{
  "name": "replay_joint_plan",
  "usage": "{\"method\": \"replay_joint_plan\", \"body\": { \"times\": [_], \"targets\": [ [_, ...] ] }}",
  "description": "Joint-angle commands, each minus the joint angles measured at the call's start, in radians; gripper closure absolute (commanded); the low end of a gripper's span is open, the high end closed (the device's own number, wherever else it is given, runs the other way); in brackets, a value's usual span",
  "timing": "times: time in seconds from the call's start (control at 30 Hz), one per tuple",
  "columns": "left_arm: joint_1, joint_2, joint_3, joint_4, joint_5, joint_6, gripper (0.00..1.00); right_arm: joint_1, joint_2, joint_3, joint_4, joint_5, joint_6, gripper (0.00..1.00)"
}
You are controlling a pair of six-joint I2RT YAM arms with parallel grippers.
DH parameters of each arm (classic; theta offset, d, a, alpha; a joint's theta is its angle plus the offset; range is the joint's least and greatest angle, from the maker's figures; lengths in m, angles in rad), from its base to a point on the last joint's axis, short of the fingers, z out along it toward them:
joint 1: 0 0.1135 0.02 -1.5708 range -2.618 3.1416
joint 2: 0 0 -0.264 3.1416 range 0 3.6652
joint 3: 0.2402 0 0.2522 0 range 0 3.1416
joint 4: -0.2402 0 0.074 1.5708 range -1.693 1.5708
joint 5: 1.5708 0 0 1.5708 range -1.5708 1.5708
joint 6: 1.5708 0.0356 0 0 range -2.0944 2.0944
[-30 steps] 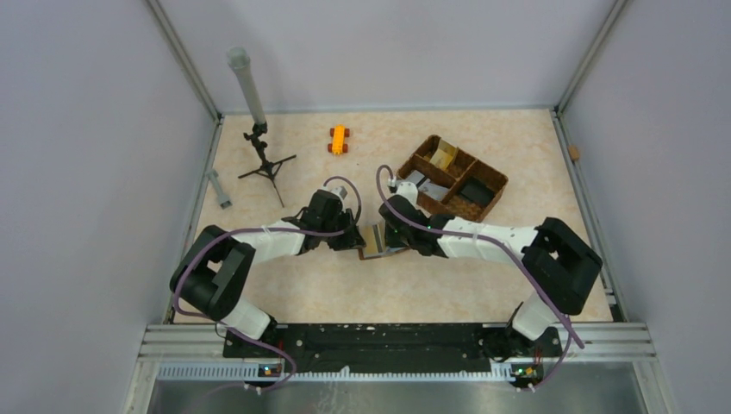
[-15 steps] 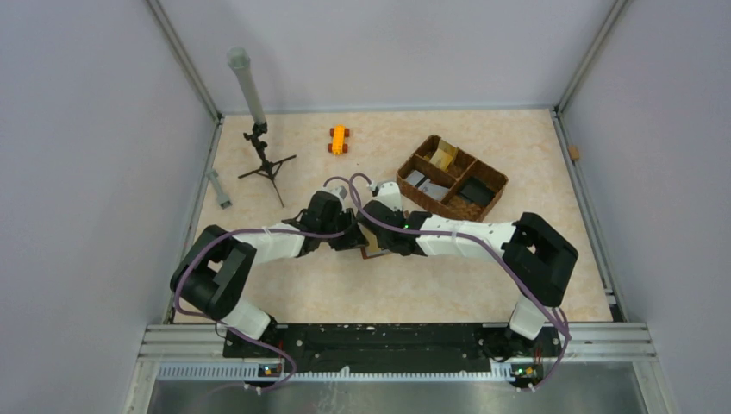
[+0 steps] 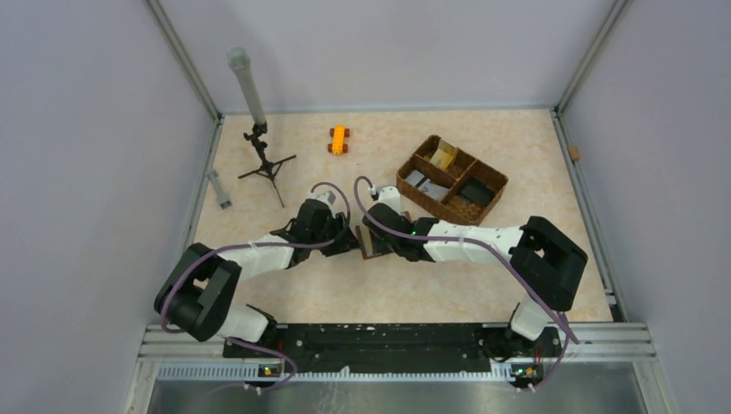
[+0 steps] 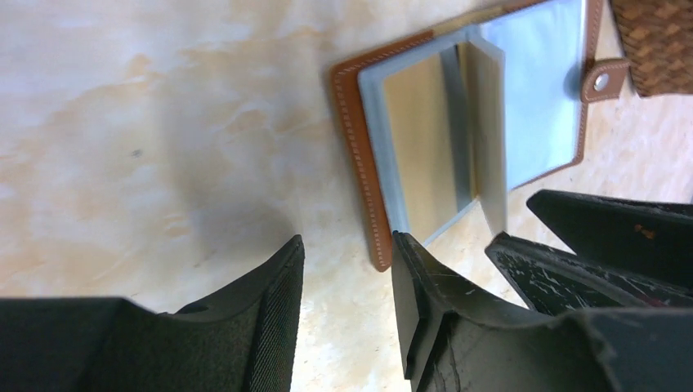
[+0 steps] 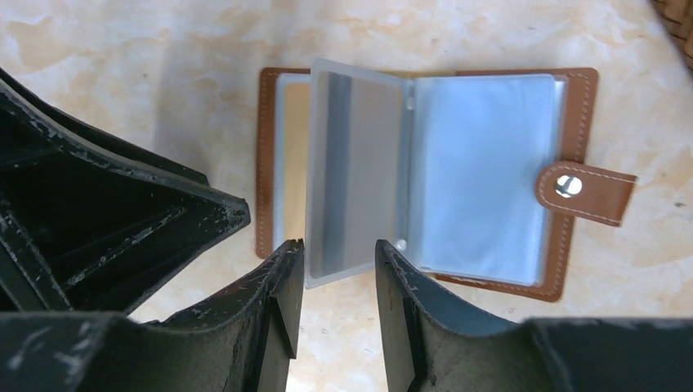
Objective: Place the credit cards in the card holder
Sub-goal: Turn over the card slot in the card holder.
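The brown leather card holder (image 5: 576, 192) lies open on the table, with blue pockets and its snap tab at the right. A gold card (image 5: 294, 147) sits in its left pocket. A silver-grey card (image 5: 359, 163) sits in a clear sleeve standing up at the fold. My right gripper (image 5: 337, 249) is open, its tips on either side of that sleeve's near edge without pinching it. My left gripper (image 4: 347, 245) is open and empty, with one finger (image 4: 417, 278) at the holder's near left corner (image 4: 377, 245). In the top view both grippers crowd over the holder (image 3: 368, 245).
A brown woven basket (image 3: 492, 178) at the back right holds a gold card (image 3: 444, 155), a silver card (image 3: 422, 181) and a black card (image 3: 474, 191). An orange toy (image 3: 338, 139), a small tripod (image 3: 267, 164) and a grey tube (image 3: 220, 188) lie at the back left.
My right gripper has moved left, over the holder. My left arm has shifted left and lower while its gripper stays at the holder's left edge.
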Motion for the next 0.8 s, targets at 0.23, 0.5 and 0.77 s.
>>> {"method": "replay_joint_plan", "body": {
  "times": [0.23,0.5,0.77],
  "targets": [
    [0.122,-0.199,-0.075,-0.110,-0.092,0.025,0.44,0.014,0.018,-0.040,0.253,-0.198,-0.023,0.59],
    [0.147,-0.347,-0.005,-0.267,-0.124,0.061,0.14,-0.005,-0.151,0.001,0.158,-0.167,-0.155,0.37],
    [0.218,-0.465,0.216,-0.524,-0.156,0.227,0.01,-0.196,-0.204,0.179,-0.185,-0.026,-0.475,0.23]
  ]
}}
